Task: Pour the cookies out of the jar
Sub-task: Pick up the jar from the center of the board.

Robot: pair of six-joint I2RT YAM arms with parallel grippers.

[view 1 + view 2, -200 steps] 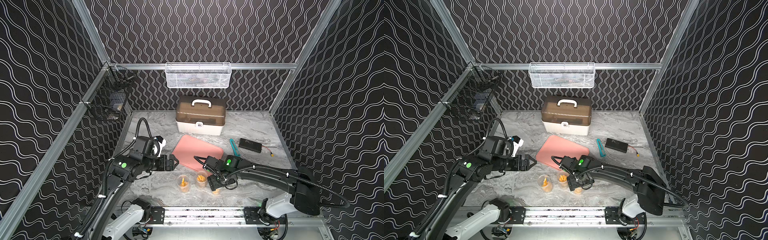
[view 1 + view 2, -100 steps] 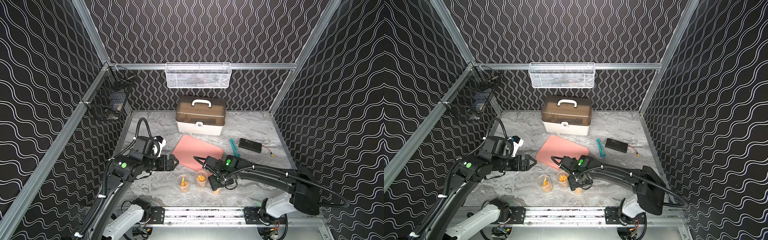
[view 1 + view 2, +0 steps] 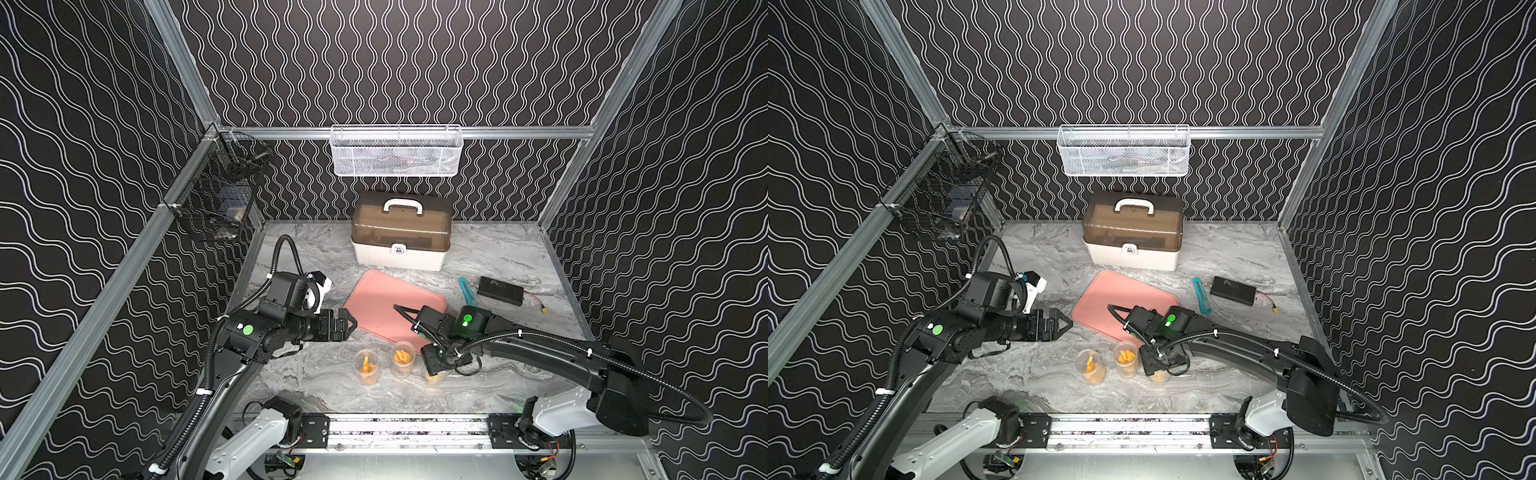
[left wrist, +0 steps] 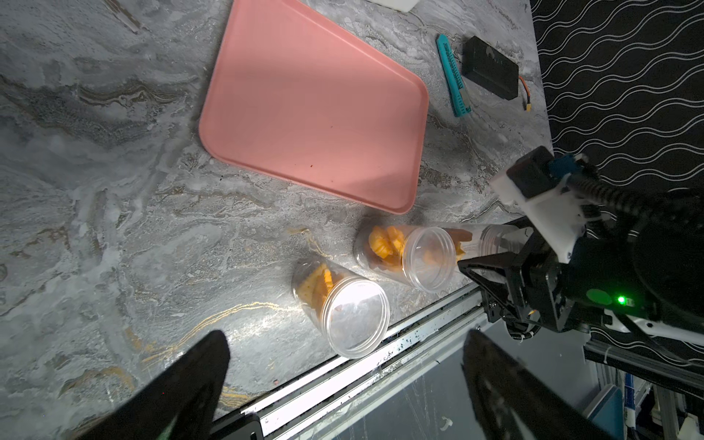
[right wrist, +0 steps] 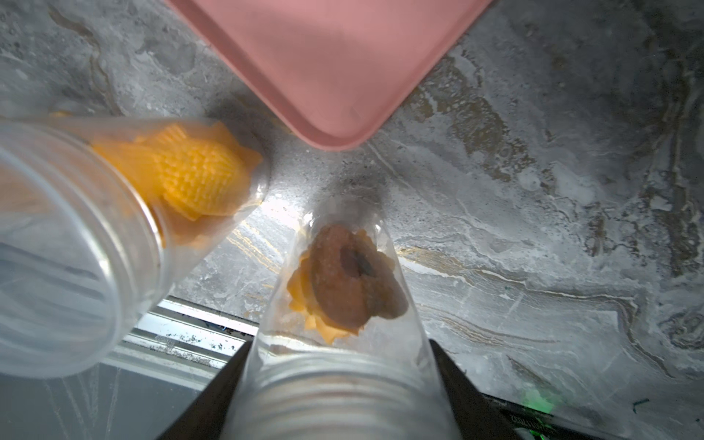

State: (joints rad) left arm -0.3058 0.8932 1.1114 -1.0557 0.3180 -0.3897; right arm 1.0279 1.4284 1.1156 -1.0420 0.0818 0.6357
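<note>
Right hand (image 3: 434, 369) pinched the jar (image 5: 339, 392) just below its rim, near the surface's (image 5: 533, 228) front edge, with the cookies (image 5: 350, 282) at its bottom. Lifting it straight up, then tipping it over the pink tray's (image 5: 343, 76) near corner, would probably clear the neighbouring jar (image 5: 76, 247). Left hand (image 3: 348, 325) hung spread.

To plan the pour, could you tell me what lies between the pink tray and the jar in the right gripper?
Nothing: the right wrist view shows only bare marble table between the tray and the jar.
</note>
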